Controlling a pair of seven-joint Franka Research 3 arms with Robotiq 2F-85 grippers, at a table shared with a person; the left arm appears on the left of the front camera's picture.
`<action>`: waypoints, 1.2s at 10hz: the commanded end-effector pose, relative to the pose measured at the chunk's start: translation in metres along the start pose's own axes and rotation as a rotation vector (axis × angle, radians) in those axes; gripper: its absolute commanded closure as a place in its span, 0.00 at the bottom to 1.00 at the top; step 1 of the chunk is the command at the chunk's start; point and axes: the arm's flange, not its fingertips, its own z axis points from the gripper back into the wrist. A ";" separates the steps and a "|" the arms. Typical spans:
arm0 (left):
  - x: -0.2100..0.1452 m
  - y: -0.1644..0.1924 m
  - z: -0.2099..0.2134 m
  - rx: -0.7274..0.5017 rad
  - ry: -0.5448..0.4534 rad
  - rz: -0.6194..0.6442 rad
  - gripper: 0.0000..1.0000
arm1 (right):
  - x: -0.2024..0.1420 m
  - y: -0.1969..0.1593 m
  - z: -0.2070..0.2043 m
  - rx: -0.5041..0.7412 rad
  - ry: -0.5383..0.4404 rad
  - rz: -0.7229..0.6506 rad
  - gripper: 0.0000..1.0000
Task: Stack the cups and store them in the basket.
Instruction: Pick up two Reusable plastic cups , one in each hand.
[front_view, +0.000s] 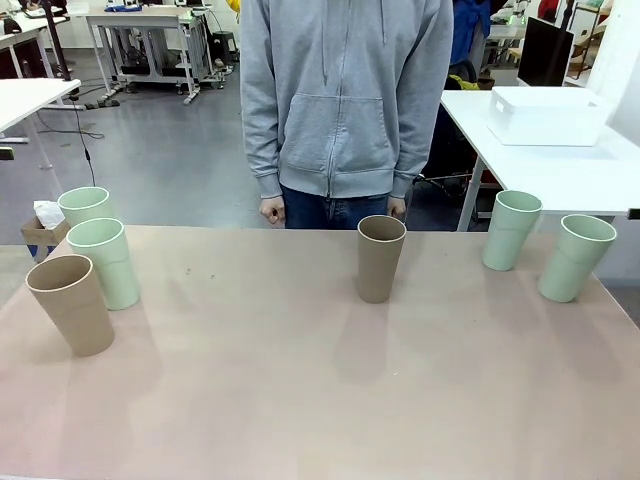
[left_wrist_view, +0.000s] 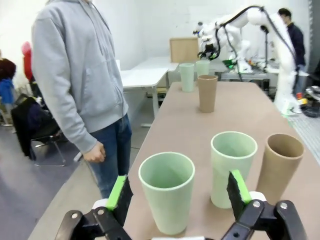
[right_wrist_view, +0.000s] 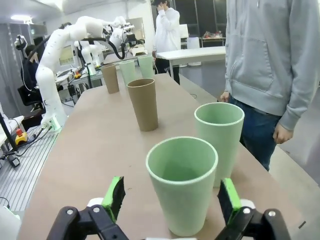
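Note:
Several cups stand upright on the table. At the left are two mint cups (front_view: 85, 205) (front_view: 103, 262) and a brown cup (front_view: 70, 303). Another brown cup (front_view: 381, 257) stands mid-table, and two mint cups (front_view: 511, 229) (front_view: 576, 256) at the right. My left gripper (left_wrist_view: 178, 192) is open, with the nearest mint cup (left_wrist_view: 166, 197) just ahead between its fingers. My right gripper (right_wrist_view: 171, 199) is open too, facing a mint cup (right_wrist_view: 182, 182) the same way. The white basket (front_view: 547, 115) sits on a separate white table at the back right.
A person in a grey hoodie (front_view: 345, 100) stands at the far edge, hands hanging at the sides. The pinkish table (front_view: 300, 400) has wide bare room in front and between the cup groups. A small cardboard box (front_view: 42, 228) sits beyond the left edge.

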 end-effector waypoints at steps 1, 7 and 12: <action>0.001 0.024 0.019 -0.038 -0.056 -0.006 0.00 | -0.019 -0.009 0.008 0.005 -0.062 0.060 0.00; -0.015 0.012 0.009 -0.035 -0.031 -0.016 0.00 | -0.031 -0.007 0.001 -0.005 -0.031 0.020 0.00; -0.036 0.031 -0.004 0.002 -0.026 0.001 0.00 | -0.047 -0.015 -0.007 -0.013 -0.055 0.051 0.00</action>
